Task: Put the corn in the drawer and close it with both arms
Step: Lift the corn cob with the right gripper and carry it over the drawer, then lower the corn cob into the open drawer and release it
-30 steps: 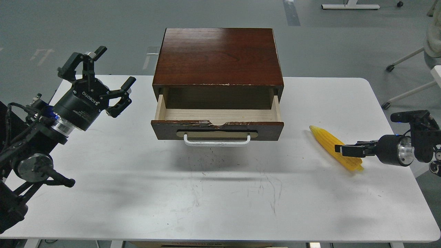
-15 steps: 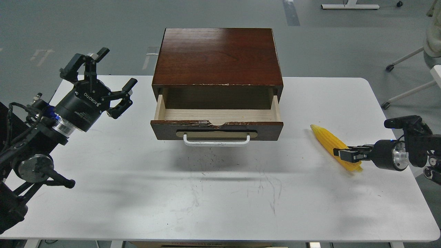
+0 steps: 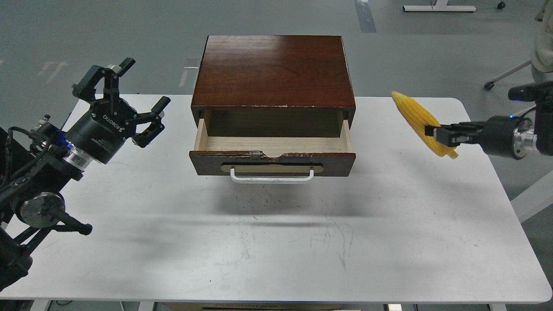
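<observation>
right gripper is clamped on the corn cob, holding it in the air off the white table, right of the open drawer. left gripper hangs with fingers spread, left of the wooden box.

White table scuffed with dark marks; grey floor behind (chair legs at right).
</observation>
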Tool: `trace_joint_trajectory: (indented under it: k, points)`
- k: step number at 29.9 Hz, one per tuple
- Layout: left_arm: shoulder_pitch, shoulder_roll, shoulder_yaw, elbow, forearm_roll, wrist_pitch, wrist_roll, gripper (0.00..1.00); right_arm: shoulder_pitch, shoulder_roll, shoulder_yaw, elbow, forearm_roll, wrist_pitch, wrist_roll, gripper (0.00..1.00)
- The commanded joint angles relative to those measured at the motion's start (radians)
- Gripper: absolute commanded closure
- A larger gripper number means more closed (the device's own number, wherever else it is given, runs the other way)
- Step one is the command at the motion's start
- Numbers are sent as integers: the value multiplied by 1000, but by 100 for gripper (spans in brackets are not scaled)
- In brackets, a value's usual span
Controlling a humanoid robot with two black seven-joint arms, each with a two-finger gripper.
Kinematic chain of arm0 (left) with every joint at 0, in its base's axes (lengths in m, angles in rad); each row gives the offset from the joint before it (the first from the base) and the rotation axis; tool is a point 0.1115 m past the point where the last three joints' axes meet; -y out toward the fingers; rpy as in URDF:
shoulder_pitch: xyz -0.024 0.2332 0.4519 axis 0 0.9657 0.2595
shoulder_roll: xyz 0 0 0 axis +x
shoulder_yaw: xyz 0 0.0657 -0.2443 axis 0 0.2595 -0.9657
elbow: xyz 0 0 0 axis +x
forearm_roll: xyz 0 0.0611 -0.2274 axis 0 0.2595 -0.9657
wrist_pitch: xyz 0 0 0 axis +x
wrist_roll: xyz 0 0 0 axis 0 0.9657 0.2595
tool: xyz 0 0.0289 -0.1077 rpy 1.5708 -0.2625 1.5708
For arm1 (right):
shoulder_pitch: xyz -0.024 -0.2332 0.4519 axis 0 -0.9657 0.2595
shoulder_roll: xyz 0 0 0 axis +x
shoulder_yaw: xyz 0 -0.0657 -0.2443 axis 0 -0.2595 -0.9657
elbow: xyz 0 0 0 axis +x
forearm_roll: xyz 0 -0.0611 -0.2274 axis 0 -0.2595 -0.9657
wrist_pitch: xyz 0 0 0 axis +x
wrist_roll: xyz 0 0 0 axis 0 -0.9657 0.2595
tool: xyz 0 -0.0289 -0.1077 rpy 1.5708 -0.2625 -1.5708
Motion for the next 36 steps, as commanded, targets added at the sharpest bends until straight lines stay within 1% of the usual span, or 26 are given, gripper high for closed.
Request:
trace_joint_trajectory:
  k: [1, 5, 7, 9, 11, 13, 15, 21, 25, 30, 33, 36]
  points:
    - [-1, 0, -1, -1, 0, 0, 0, 0, 127, -12, -6, 74, 54, 8, 0, 91]
    - [-1, 2, -2, -5, 0, 0, 0, 0, 213, 0, -8, 117, 61, 59, 0, 91]
    - [-1, 14, -1, -13, 0, 0, 0, 0, 274, 49, -18, 119, 56, 103, 0, 91]
    - [-1, 17, -1, -18, 0, 0, 0, 0, 305, 80, -41, 119, 56, 108, 0, 91]
    - [-1, 19, 1, -18, 0, 0, 0, 0, 369, 138, -99, 117, 55, 108, 0, 91]
    - [-1, 20, -1, -19, 0, 0, 0, 0, 452, 239, -197, 113, 56, 106, 0, 91]
    - [-1, 20, 1, -21, 0, 0, 0, 0, 501, 311, -254, 110, 55, 105, 0, 91]
    - [-1, 34, 2, -39, 0, 0, 0, 0, 563, 450, -336, 113, 27, 102, 0, 91]
    - [-1, 35, 1, -39, 0, 0, 0, 0, 584, 523, -382, 104, -34, 83, 0, 91]
    - [-1, 35, -1, -39, 0, 0, 0, 0, 584, 621, -469, 50, -87, -9, 0, 91]
    - [-1, 37, -1, -39, 0, 0, 0, 0, 583, 666, -495, 22, -85, -32, 0, 90]
    - [-1, 37, -2, -39, 0, 0, -1, 0, 572, 685, -499, 6, -83, -33, 0, 83]
